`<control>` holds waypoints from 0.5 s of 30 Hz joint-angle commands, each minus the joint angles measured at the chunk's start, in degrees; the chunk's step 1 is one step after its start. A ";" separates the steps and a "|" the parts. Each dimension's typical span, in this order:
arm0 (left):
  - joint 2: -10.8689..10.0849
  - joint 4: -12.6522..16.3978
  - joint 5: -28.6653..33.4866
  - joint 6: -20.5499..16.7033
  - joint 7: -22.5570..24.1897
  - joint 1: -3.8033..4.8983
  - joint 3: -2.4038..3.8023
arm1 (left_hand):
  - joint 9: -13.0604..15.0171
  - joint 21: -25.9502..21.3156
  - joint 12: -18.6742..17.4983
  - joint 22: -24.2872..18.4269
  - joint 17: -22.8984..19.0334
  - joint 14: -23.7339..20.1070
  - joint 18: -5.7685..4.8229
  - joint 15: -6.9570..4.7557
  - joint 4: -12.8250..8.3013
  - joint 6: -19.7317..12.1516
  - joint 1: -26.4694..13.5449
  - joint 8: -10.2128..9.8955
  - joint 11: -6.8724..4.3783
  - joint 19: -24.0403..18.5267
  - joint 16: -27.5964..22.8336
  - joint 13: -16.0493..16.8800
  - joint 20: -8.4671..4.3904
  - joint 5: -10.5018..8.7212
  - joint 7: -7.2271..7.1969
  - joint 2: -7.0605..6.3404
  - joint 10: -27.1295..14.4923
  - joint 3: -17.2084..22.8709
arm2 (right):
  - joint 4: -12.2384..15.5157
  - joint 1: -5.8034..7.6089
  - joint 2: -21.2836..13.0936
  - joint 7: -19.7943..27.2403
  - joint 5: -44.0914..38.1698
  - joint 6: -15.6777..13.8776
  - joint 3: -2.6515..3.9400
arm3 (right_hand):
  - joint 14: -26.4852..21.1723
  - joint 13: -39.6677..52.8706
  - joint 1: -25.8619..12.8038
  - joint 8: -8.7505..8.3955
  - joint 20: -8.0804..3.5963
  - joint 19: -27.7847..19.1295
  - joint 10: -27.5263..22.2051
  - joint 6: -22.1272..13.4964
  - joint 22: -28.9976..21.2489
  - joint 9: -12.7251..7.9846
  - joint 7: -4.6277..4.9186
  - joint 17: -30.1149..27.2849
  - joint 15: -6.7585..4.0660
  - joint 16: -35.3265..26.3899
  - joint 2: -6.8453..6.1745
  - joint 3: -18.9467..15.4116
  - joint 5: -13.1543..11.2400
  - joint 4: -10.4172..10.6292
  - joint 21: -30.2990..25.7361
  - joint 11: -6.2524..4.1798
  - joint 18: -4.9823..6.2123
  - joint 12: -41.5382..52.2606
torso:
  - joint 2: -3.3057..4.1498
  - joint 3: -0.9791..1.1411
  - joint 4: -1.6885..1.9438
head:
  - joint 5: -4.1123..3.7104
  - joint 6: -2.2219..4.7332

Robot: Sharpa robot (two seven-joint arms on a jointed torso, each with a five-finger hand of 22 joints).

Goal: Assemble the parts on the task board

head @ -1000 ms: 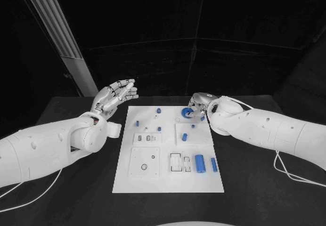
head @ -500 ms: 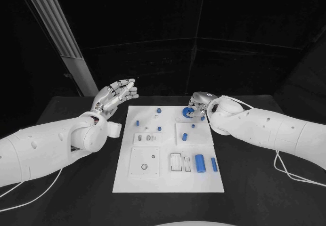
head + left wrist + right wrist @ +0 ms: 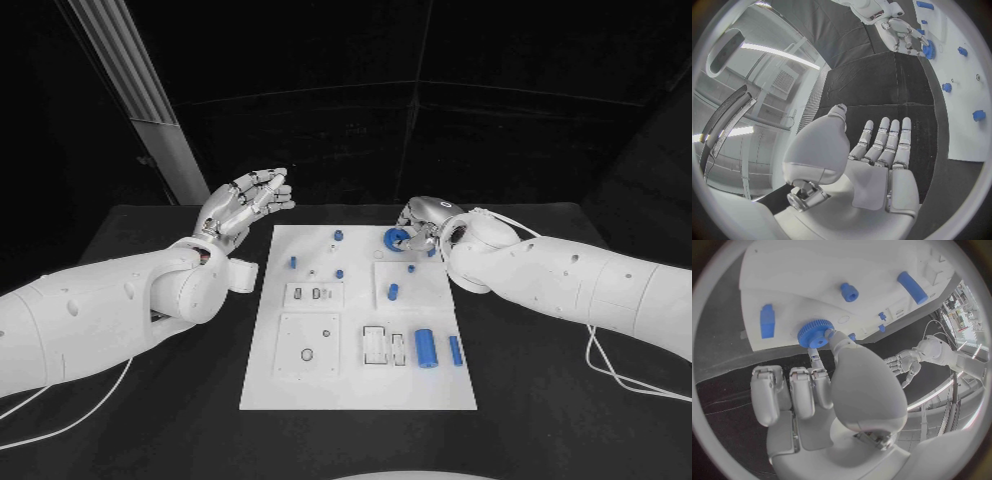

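Note:
The white task board (image 3: 361,385) lies in the middle of the black table. A blue gear (image 3: 397,238) sits at its far right edge. My right hand (image 3: 426,225) is on it. In the right wrist view the thumb and a finger pinch the rim of the gear (image 3: 814,333) while the other fingers (image 3: 786,390) stay curled. My left hand (image 3: 245,205) is raised off the board's far left corner, holding nothing. The left wrist view shows its fingers (image 3: 886,145) straight, with the gear (image 3: 929,49) far off.
A thick blue cylinder (image 3: 424,346) and a slimmer blue bar (image 3: 454,349) lie on the board's near right. Small blue pegs (image 3: 339,235) (image 3: 291,262) (image 3: 392,291) stand further up. A pale pillar (image 3: 144,100) rises behind the table's left side. A white cable (image 3: 613,370) hangs from the right arm.
My right forearm has shifted slightly, while its hand stays at the blue gear. The left hand has not moved.

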 commanded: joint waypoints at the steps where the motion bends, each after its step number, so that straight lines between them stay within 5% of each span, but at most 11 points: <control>1: -0.06 0.12 -0.34 0.67 11.74 0.08 0.03 | -0.04 0.02 -0.14 -0.06 -0.04 -0.31 0.50 0.00 -0.06 -0.48 -0.06 0.26 0.01 -0.25 -0.25 -0.04 0.00 0.29 8.54 0.49 -0.19 -0.29 | 1.15 0.18 -0.34 2.85 2.78 -4.05 0.07 | 5.95 14.93 -0.42 0.47 -0.48 5.94 5.97 2.42 15.09 1.17 -2.06 15.10 -0.24 0.14 0.29 0.27 -0.11 -0.23 0.18 -0.46 -0.43 0.15 | -0.03 -0.05 0.00 | -0.03 0.05; 15: 0.10 -0.12 -0.34 0.73 11.73 0.08 0.03 | -0.04 0.02 -0.14 -0.06 -0.04 -0.31 0.50 0.00 -0.06 -0.48 -0.06 0.26 0.01 -0.25 -0.25 -0.04 0.00 0.29 8.54 0.49 -0.19 -0.29 | 5.99 0.27 -1.29 5.63 3.90 -7.98 0.16 | 5.95 14.93 -0.58 0.24 -0.55 5.94 5.97 2.30 15.09 1.14 -2.01 15.10 -0.27 0.14 0.25 0.36 -0.63 -0.41 0.18 -0.43 -0.43 0.15 | 0.01 -0.02 0.11 | -0.05 0.24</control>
